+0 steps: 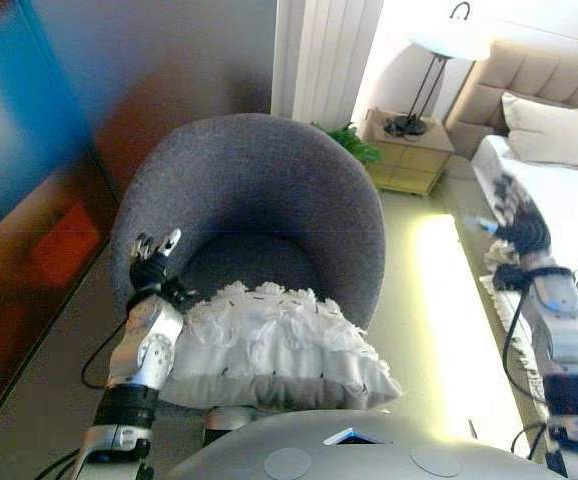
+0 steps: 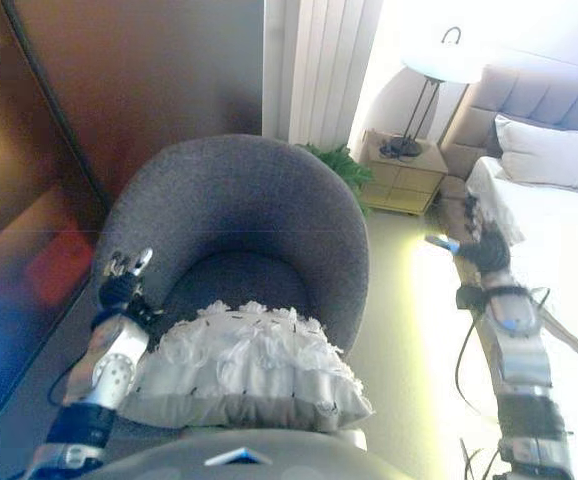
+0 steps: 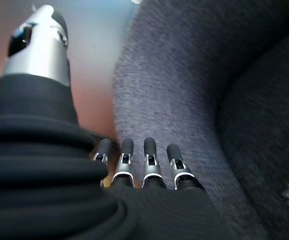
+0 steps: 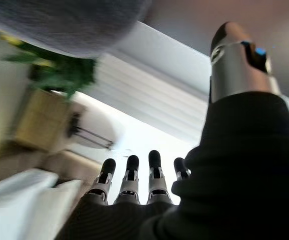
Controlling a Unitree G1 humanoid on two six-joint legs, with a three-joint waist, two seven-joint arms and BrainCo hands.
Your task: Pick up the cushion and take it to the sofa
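A white ruffled cushion (image 1: pixel 279 345) lies on the front of the seat of a round grey armchair (image 1: pixel 259 190). My left hand (image 1: pixel 152 262) is raised at the chair's left arm, just left of the cushion, fingers straight and empty; its fingers (image 3: pixel 149 160) show straight against the grey upholstery (image 3: pixel 184 100). My right hand (image 1: pixel 517 215) is out to the right, over the edge of a white bed (image 1: pixel 569 200), fingers (image 4: pixel 132 175) straight and holding nothing. No sofa is in view.
A dark wall panel (image 1: pixel 39 200) runs along the left. Behind the chair are white curtains (image 1: pixel 324 60), a green plant (image 1: pixel 349 142), a wooden bedside table (image 1: pixel 407 155) with a lamp (image 1: pixel 449 45). The bed has a beige headboard (image 1: pixel 529 75) and pillow (image 1: pixel 554 130).
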